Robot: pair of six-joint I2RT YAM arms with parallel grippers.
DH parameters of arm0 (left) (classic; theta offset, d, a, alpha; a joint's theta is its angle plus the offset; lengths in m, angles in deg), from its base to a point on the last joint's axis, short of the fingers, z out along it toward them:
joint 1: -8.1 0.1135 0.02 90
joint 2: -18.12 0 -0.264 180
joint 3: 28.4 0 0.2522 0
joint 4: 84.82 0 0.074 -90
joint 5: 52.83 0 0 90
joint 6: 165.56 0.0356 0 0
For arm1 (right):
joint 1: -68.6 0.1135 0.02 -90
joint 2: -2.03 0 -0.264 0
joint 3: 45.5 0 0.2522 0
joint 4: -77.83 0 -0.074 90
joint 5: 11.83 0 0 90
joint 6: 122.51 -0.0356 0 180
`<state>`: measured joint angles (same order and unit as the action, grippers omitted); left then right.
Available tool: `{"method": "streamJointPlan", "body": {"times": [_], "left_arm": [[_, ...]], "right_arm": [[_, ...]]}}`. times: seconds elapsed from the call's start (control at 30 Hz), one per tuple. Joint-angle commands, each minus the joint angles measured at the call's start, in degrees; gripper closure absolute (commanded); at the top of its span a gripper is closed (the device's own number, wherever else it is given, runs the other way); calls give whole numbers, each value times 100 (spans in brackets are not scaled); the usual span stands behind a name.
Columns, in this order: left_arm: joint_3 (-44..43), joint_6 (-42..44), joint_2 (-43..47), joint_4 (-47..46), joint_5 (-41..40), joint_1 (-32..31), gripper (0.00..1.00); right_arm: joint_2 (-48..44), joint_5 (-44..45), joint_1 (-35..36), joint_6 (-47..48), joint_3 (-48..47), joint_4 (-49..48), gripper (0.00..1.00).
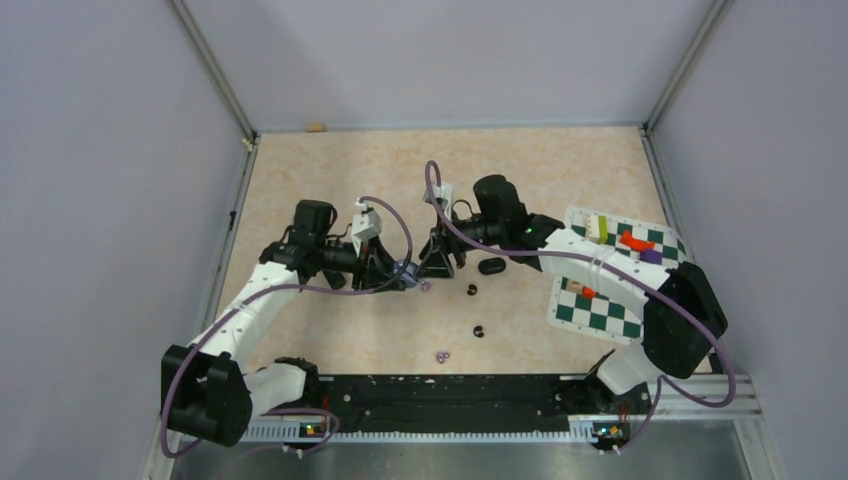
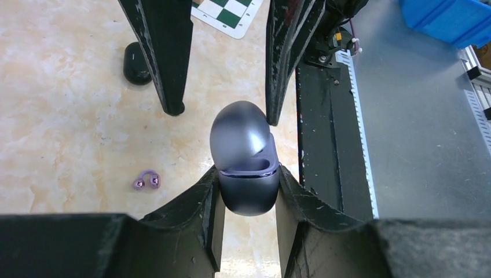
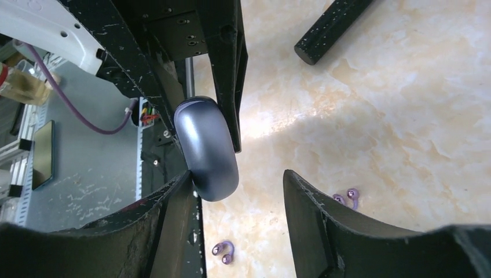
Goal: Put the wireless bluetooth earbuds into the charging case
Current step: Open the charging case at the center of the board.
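My left gripper (image 2: 249, 172) is shut on the lower half of a grey-purple oval charging case (image 2: 245, 194), held above the table with its lid (image 2: 238, 134) hinged open. From the top it sits at the centre (image 1: 402, 272). My right gripper (image 3: 237, 176) stands open around the same case (image 3: 205, 147); one finger (image 3: 173, 202) touches its side and the other stands apart. Pale purple earbuds lie on the table (image 3: 223, 251) (image 3: 346, 198) (image 2: 146, 180) (image 1: 441, 355). Two black earbuds (image 1: 472, 291) (image 1: 479, 331) lie right of centre.
A black oval case (image 1: 490, 266) lies shut just right of my right gripper (image 1: 440, 265). A green checkered mat (image 1: 612, 270) with coloured blocks covers the right side under the right arm. A black rail (image 1: 450, 392) runs along the near edge. Walls enclose the table.
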<state>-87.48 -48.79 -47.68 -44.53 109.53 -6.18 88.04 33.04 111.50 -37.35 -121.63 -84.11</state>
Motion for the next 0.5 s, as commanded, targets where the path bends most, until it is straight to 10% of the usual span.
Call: {"method": "streamJointPlan", "body": {"times": [0.0,0.47], "left_arm": [[-82,48,110,-9,576,-66,100],[-217,8,152,-35,448,93,100]], "right_arm": [[-296,704,-242,234,-199,-219,43],[-977,819,-399,874,-282,161,41]]}}
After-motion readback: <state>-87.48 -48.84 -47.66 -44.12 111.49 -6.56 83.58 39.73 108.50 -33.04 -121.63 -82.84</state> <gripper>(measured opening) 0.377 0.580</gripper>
